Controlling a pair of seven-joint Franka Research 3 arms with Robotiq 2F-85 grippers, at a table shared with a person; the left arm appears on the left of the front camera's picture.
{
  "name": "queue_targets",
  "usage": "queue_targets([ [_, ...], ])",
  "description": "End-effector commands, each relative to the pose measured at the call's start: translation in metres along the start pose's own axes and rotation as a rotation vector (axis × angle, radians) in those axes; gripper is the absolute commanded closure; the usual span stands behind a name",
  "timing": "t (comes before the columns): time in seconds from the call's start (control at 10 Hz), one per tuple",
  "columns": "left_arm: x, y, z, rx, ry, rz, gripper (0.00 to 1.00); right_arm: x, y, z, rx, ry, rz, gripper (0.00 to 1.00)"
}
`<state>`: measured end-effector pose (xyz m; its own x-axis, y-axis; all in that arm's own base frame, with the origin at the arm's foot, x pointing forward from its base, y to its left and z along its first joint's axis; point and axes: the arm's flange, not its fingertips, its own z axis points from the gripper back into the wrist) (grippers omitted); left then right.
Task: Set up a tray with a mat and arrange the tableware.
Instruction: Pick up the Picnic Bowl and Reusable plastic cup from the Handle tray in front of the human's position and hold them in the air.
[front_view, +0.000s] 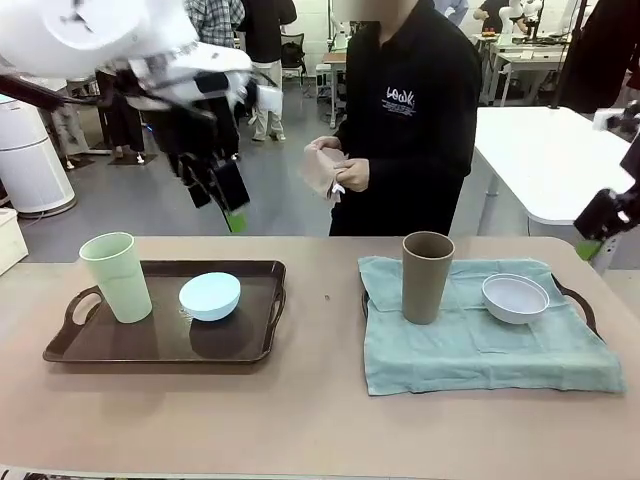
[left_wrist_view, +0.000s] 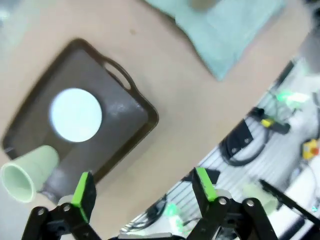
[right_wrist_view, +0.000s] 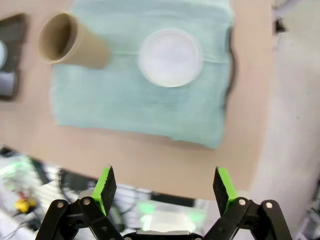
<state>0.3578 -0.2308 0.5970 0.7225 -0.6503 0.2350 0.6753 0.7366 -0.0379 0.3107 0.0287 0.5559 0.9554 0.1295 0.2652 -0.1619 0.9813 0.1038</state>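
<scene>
- Front: pale green tumbler (front_view: 116, 277) and light blue bowl (front_view: 210, 296) sit on the matless tray (front_view: 150, 340); clipped, the tumbler could tip.
- Left wrist: left gripper (left_wrist_view: 145, 192) spread, empty, above them.
- Right wrist: right gripper (right_wrist_view: 165, 187) spread, empty; tugging the mat (right_wrist_view: 125, 100) could topple the tan tumbler (right_wrist_view: 70, 42) and white bowl (right_wrist_view: 170, 57) standing on it.

**Around the setting: table, person and room**

A light brown table (front_view: 320, 430) spans the near view, with a small dark speck (front_view: 327, 296) on its bare middle. At the far side stands a person (front_view: 410, 140) in a black top with a white print (front_view: 400, 100) on the chest. The person holds a crumpled pale cloth (front_view: 320, 170) in front of the body. Behind, to the right, is a white table (front_view: 550, 150). At the far left a white round appliance (front_view: 30, 165) stands on the grey floor (front_view: 280, 205). More people (front_view: 265, 60) stand farther back, near a black chair (front_view: 293, 50). In the left wrist view, black gear with a looped cable (left_wrist_view: 243, 136) lies beyond the table's edge, blurred.
</scene>
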Motion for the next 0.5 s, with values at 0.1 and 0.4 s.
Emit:
queue_targets([
  [0.1, -0.081, 0.086, 0.035, -0.263, -0.226, 0.312, 0.00, -0.016, 0.015, 0.040, 0.383, -0.082, 0.000, 0.00],
  [0.4, -0.083, 0.097, 0.049, -0.294, -0.198, 0.299, 0.00, -0.020, 0.019, 0.056, 0.367, -0.091, -0.025, 0.00],
])
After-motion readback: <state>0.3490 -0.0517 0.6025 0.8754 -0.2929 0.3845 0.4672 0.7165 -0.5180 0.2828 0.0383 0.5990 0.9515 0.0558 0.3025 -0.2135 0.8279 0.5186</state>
